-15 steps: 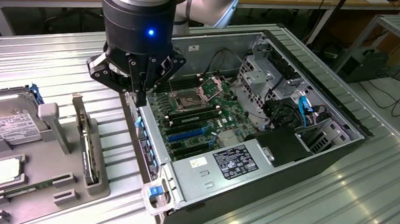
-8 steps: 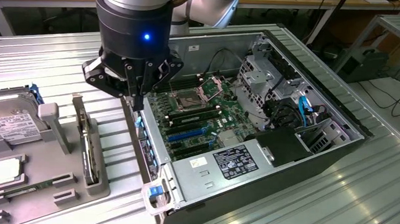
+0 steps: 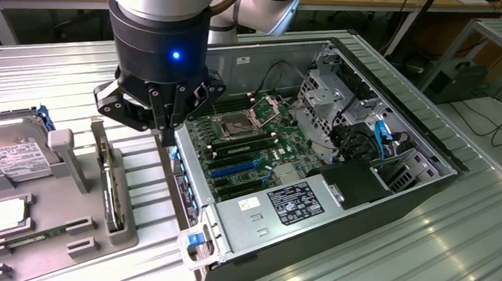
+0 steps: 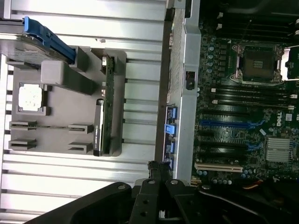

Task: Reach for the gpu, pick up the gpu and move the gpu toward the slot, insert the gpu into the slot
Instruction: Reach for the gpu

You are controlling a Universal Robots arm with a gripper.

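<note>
The gpu (image 3: pixel 111 179) stands on its long edge in a groove of the grey holder block (image 3: pixel 59 198), a thin dark card with its silver bracket towards the far end. The wrist view shows the gpu (image 4: pixel 105 109) in that same groove of the holder block (image 4: pixel 70 116). My gripper (image 3: pixel 168 135) hangs over the left wall of the open computer case (image 3: pixel 318 182), to the exterior view's right of the gpu and apart from it. Its fingers (image 4: pixel 159 168) are shut with nothing between them. Blue slots (image 3: pixel 232 170) lie on the motherboard, and the wrist view shows them (image 4: pixel 224 124) as well.
A silver labelled hard drive (image 3: pixel 14 150) with a blue handle stands at the holder's far end. A square chip (image 3: pixel 7 214) and a memory stick (image 3: pixel 35 237) lie in other recesses. Cables, a drive cage (image 3: pixel 330 99) and a power supply (image 3: pixel 295 204) crowd the case.
</note>
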